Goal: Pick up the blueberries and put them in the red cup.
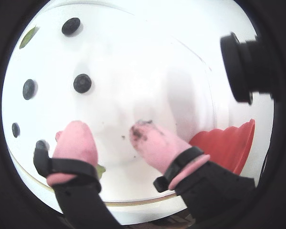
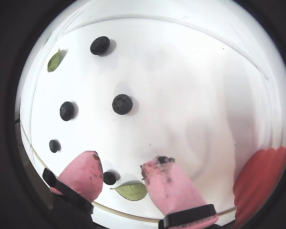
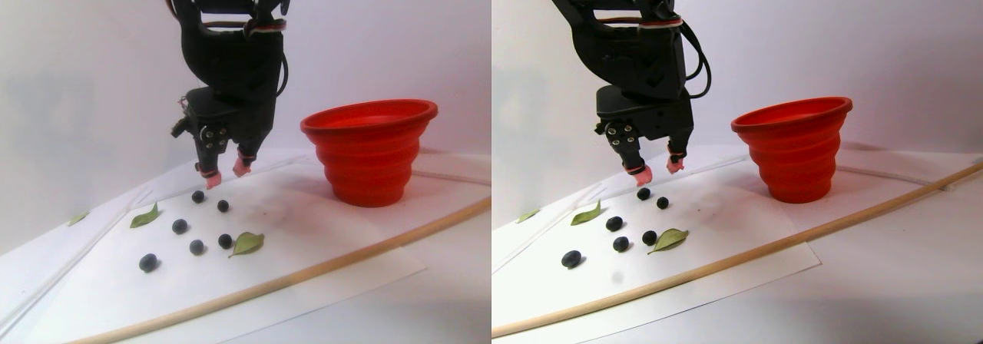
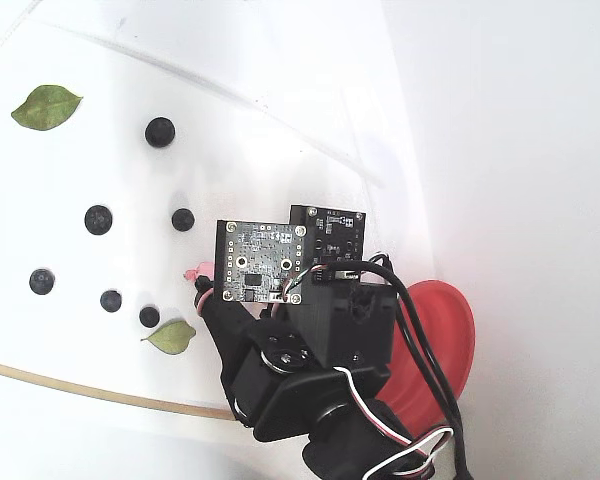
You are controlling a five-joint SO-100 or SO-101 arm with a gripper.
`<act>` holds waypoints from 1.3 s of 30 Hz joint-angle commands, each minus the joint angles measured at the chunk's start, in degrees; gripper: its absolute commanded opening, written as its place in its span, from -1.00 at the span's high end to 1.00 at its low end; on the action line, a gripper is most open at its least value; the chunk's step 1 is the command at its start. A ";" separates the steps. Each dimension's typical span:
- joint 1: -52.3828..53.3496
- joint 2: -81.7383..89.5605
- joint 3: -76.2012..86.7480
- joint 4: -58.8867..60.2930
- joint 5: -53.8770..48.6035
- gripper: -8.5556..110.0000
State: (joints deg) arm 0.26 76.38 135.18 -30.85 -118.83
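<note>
Here the blueberries (image 2: 122,104) lie below the empty, parted jaws.

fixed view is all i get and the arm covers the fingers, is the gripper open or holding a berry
Observer: Open. In a wrist view the gripper has its pink fingertips apart with nothing between them.
Operator: is it down on the sheet
Observer: No. The stereo pair view shows it hanging above the white sheet, clear of the blueberries.
Operator: cup standing up
Observer: Yes. The red cup stands upright, rim up, to the right of the gripper in that view.
</note>
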 commanded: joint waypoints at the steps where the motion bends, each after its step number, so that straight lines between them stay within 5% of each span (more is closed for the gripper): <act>1: -2.11 -0.26 -2.64 -1.67 0.26 0.58; 39: -3.69 -16.00 -13.54 -9.14 0.09 0.57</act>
State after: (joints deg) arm -1.05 59.94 123.75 -38.58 -118.48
